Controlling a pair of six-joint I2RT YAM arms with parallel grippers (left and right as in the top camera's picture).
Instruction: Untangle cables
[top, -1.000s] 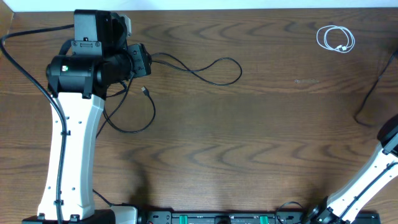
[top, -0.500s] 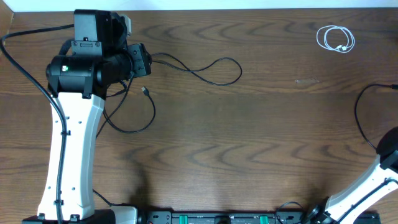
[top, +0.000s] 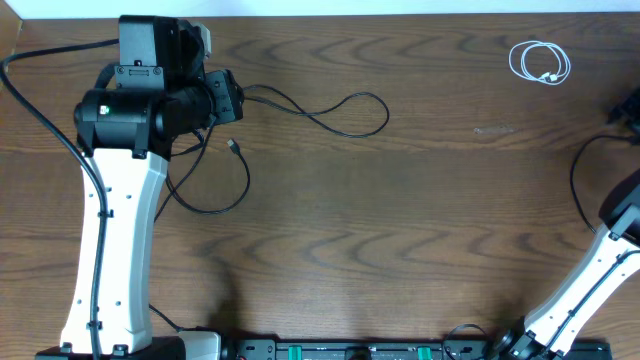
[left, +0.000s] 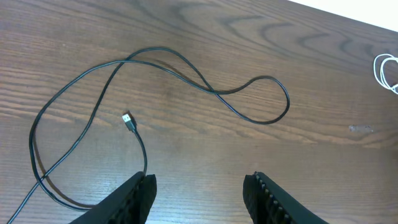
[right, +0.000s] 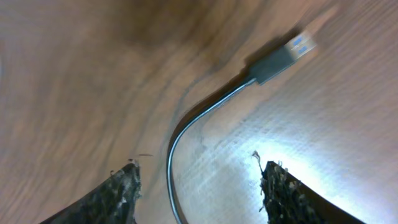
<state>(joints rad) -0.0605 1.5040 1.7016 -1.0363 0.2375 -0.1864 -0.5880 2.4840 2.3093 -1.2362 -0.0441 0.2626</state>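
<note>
Mostly dark wood-grain table (top: 400, 220), black cable (top: 386, 113) sprawled, white cable (top: 540, 63) coiled apart

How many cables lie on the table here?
3. A white cable coiled far right; a black cable looping by the left gripper; another black cord, USB-tipped, beneath the right gripper at the right edge. Parts run off-frame.

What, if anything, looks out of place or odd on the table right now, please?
Nothing is damaged or spilled. The black cable sprawls in loose loops by the left arm, crossing itself, while the white cable sits neatly coiled in the far right corner.
</note>
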